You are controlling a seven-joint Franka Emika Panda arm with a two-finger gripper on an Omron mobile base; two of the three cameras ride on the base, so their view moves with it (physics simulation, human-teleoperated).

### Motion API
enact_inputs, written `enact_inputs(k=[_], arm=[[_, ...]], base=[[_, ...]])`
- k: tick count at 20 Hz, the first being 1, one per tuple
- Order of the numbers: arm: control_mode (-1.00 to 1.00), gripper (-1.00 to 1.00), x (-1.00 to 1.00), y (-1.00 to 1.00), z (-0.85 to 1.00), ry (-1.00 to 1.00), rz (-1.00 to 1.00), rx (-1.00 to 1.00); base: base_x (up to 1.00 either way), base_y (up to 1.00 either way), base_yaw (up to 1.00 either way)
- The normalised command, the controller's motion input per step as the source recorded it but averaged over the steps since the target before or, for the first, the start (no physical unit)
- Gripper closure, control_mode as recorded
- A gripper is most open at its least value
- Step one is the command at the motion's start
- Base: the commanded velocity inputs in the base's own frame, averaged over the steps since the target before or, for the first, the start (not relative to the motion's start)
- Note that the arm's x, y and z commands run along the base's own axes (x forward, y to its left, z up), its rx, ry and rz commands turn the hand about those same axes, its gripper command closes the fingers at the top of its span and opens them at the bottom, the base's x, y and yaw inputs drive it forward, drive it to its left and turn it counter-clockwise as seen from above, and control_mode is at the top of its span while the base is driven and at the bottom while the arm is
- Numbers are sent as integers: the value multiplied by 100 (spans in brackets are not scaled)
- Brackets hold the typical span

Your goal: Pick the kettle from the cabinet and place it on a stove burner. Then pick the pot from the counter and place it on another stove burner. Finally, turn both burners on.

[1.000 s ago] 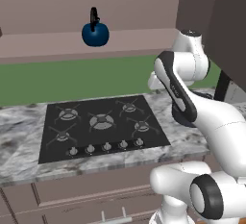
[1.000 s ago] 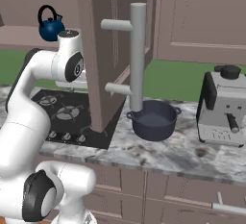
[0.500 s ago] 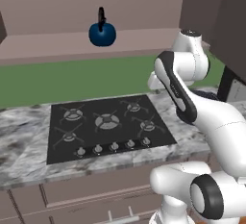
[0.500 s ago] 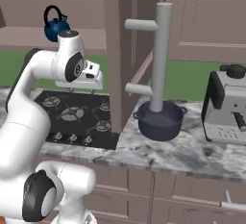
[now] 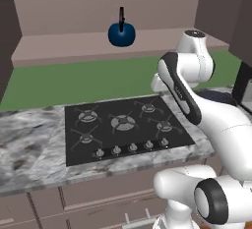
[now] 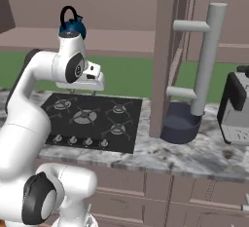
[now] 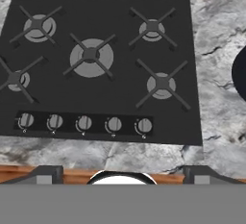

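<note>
Above the marble surface [image 5: 29, 149], the mauve-brown cabinet [image 5: 74, 46] spanned the wall, its long shelf carrying the dark-blue kettle [image 5: 121, 34] upright, well apart from me. Below it, the black cooktop [image 7: 103, 59] lay flat in the surface, five grated burners over five silver knobs [image 7: 84, 122]. The wide dark pot [image 6: 180, 122] sat right of the cooktop. My fingers [image 7: 122, 172] hung above the cooktop's front edge, spread wide, holding nothing.

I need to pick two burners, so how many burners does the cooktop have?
5 burners: back left, centre, back right, front right, and front left, partly cut off at the hand view's edge.
</note>
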Motion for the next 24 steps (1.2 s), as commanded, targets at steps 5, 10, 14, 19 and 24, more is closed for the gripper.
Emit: enact_inputs(k=[5,10,14,19,24], arm=[[100,-100,0,0,0,0,0,0],[100,-100,0,0,0,0,0,0],[100,-100,0,0,0,0,0,0],[100,-100,0,0,0,0,0,0],[100,-100,0,0,0,0,0,0]], base=[[25,38,0],[32,31,0],[42,24,0],[52,22,0],[67,21,0]])
